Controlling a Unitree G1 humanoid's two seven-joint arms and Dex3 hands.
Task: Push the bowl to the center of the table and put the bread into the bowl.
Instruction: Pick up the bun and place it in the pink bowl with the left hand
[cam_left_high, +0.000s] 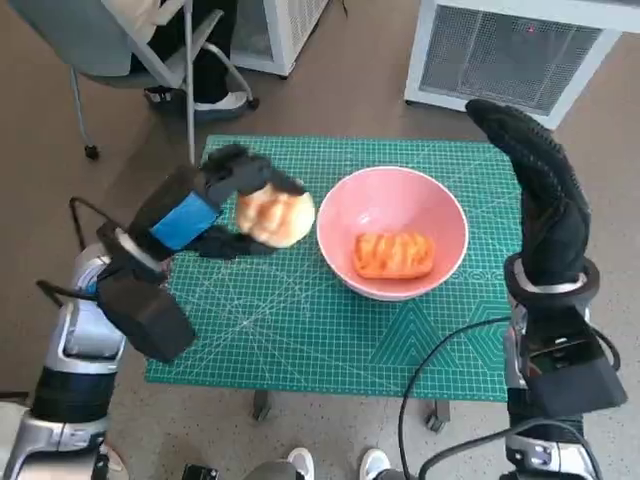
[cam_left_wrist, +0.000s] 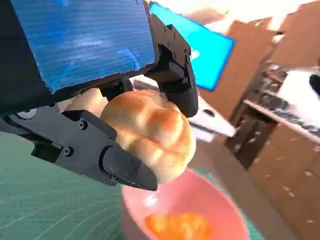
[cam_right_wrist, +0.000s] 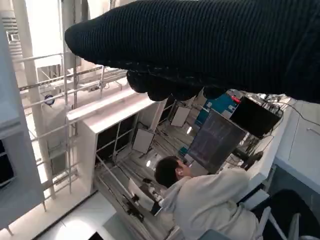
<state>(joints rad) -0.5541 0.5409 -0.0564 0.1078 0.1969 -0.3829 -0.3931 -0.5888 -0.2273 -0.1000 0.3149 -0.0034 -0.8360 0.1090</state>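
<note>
Pink bowl holds 1 orange bread; left hand fingers clamp a roll.

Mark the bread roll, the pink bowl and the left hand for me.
bread roll (cam_left_high: 275, 216), head view, its pale top.
pink bowl (cam_left_high: 440, 205), head view, bare inner wall.
left hand (cam_left_high: 190, 218), head view, blue-taped back.
</note>
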